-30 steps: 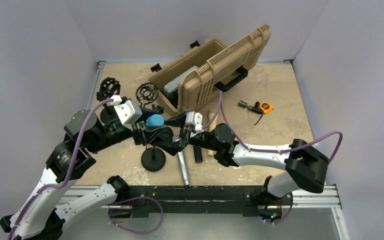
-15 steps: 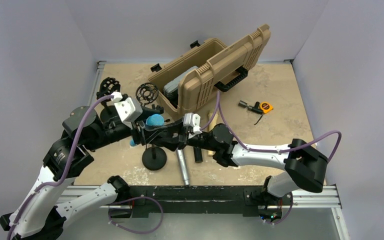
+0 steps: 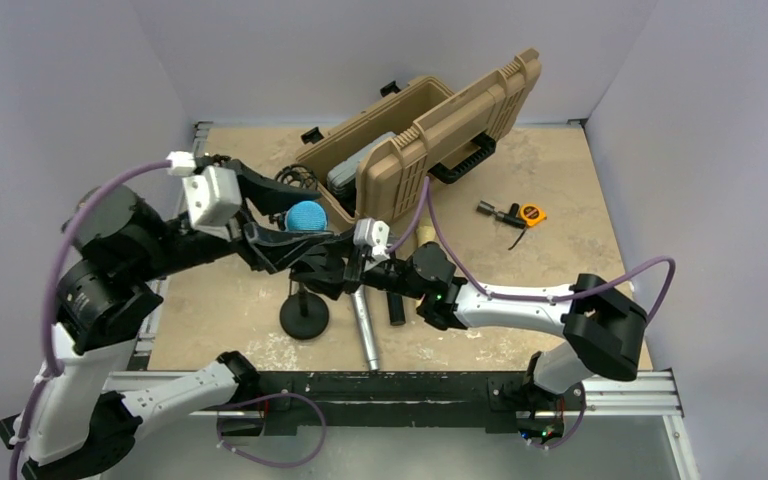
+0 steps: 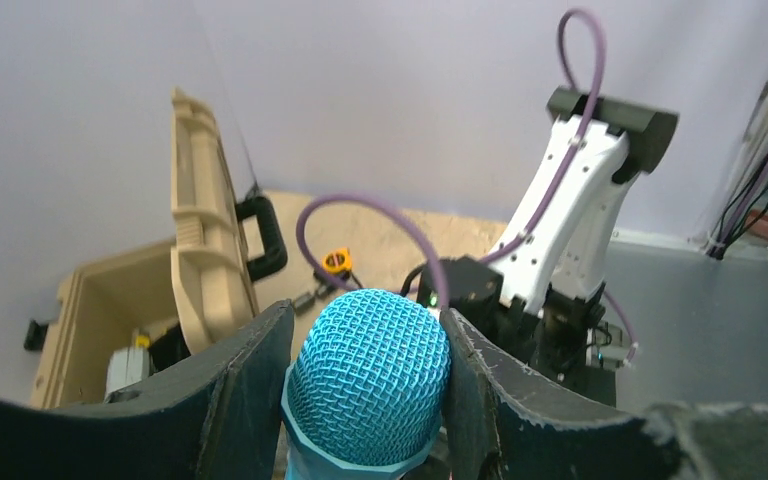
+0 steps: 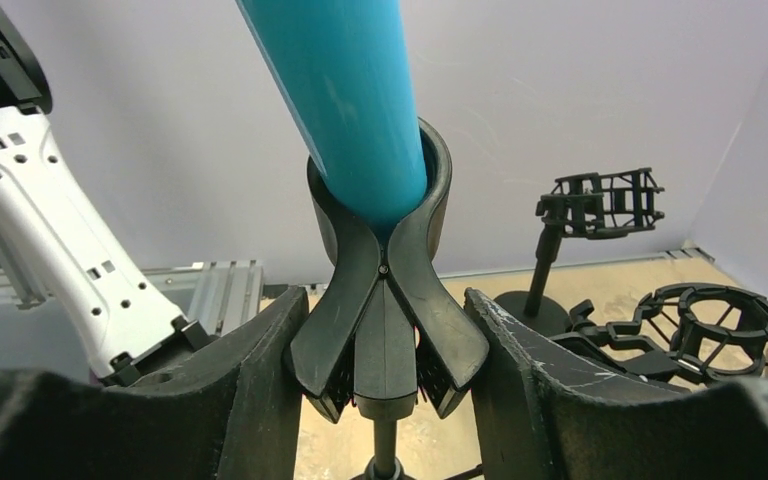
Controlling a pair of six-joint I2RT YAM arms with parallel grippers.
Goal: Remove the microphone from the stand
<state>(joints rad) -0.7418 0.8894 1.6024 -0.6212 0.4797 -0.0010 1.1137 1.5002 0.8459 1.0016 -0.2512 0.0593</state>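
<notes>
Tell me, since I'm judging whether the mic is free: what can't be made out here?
Microphone head: cut off by the top edge, right wrist view.
Microphone body: hidden below its own head, left wrist view.
Stand clip: covered by the left tool and right tool, top view.
Whether the right tool pinches the clip: edges overlap, right wrist view.
Case contents: mostly behind the lid, top view.

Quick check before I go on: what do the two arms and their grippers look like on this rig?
The left arm and right arm have white link shells with black joint housings. A purple cable loops along each. Each wrist carries a white camera block. The left gripper and right gripper have broad matte black fingers with scuffed, pale-flecked inner edges.
</notes>
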